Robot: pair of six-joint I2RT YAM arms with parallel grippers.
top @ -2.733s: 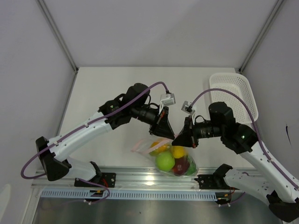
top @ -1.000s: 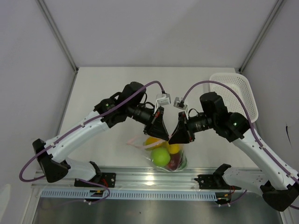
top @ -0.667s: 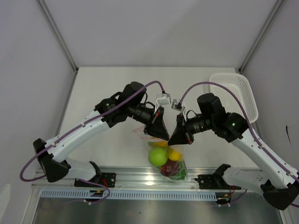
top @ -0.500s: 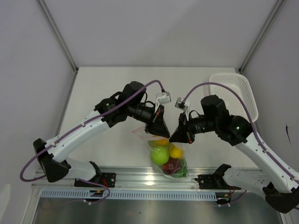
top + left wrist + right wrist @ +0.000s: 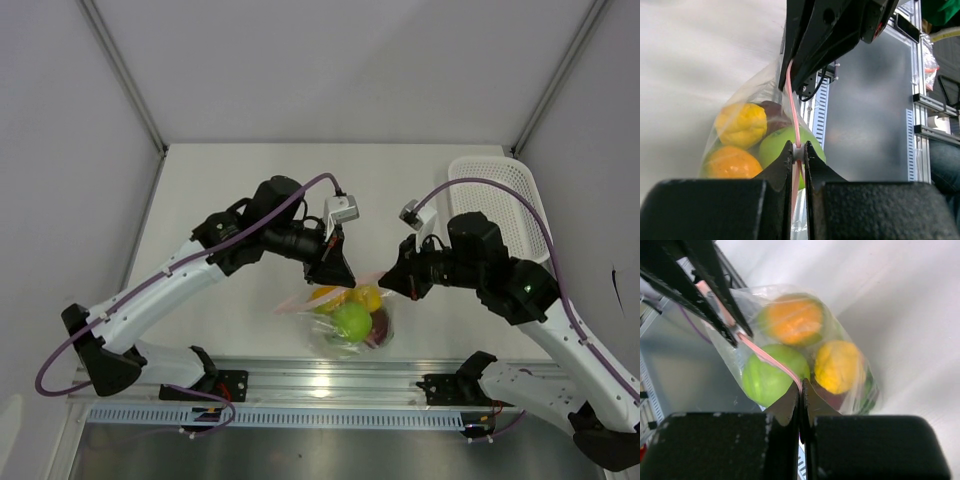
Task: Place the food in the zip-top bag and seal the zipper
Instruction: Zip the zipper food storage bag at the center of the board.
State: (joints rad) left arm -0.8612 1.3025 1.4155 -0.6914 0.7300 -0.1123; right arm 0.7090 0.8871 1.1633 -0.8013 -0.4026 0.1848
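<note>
Jaws pinch clear crinkly plastic bag's (image 5: 760, 85) narrow pink zipper strip (image 5: 765, 357): left gripper (image 5: 798, 151) twelve o'clock, right gripper (image 5: 801, 388) three.

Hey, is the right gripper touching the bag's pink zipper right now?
Touching. In the right wrist view, the right gripper has its jaws pinched shut on the zipper strip.

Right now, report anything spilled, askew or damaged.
Nothing stands out. The food sits inside the zip-top bag, none spilled on the table. The left gripper and right gripper each pinch the pink zipper, which runs between them.
</note>
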